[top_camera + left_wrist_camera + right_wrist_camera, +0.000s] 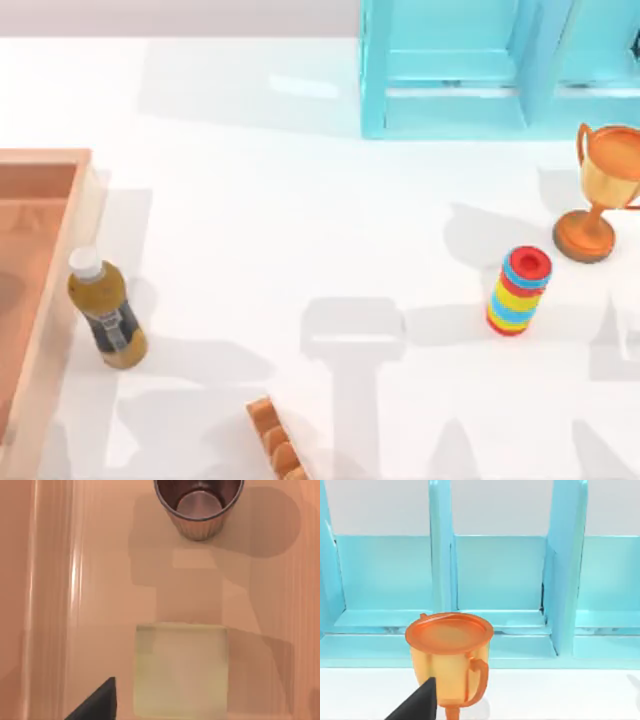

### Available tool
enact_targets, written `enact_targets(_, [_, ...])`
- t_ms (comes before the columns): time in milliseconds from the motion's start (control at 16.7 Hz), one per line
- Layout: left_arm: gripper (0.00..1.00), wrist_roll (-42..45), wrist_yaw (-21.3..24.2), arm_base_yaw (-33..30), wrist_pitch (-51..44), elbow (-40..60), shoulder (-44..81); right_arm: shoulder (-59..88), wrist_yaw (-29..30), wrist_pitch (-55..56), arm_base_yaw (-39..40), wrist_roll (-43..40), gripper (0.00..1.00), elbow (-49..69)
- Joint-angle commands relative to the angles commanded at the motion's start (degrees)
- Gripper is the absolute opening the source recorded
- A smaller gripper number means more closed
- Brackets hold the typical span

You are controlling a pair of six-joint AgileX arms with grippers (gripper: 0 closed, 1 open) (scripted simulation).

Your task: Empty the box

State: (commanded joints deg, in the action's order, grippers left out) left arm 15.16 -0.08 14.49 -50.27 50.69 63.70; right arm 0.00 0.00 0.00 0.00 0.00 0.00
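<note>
The left gripper [95,702] shows in the left wrist view as one dark finger tip, poised above the floor of the box [55,605]; how wide it stands, and whether it has hold of anything, I cannot tell. Just beside that finger a pale yellowish block [180,670] lies flat on the box floor; farther out from the finger an upright metal cup [199,510] stands on the same floor, well apart from the block; a raised rim wall of the box runs along one side.

The right gripper [417,705] likewise shows as a single dark finger tip in the right wrist view, and its opening cannot be told either; right in front of it stands an orange trophy cup [449,650] with side handles, upright on the white table [570,690]; beyond the trophy is the light blue cabinet [495,575] with its open compartments.

From above, the box [45,260] lies at the table's left edge; a bottle [105,315] of brownish liquid with a white cap stands on the table just outside the box's right wall, leaning a little; a stack of coloured rings [520,290] stands upright towards the right, near the trophy cup; an orange ridged piece [275,440] lies at the near edge; the cabinet sits at the far side.
</note>
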Motion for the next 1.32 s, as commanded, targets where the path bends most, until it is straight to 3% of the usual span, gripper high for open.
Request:
enact_targets(300, [1.0,4.5,0.0,4.3,-15.4,15.4,20.1,0.0,0.0,0.0,0.0,0.0,1.0,0.0])
enact_targets(540, [1.0,6.1,0.1,5.7,-20.4,20.5,26.6,0.0,0.0,0.0,0.0,0.0,1.0,0.0])
enact_targets(960, [1.0,6.0,0.1,5.6,-19.5,19.6,26.9,0.0,0.0,0.0,0.0,0.0,1.0,0.0])
enact_targets(1320, [1.0,6.3,0.1,5.8,-4.5,9.5,31.0,0.0,0.0,0.0,0.0,0.0,1.0,0.0])
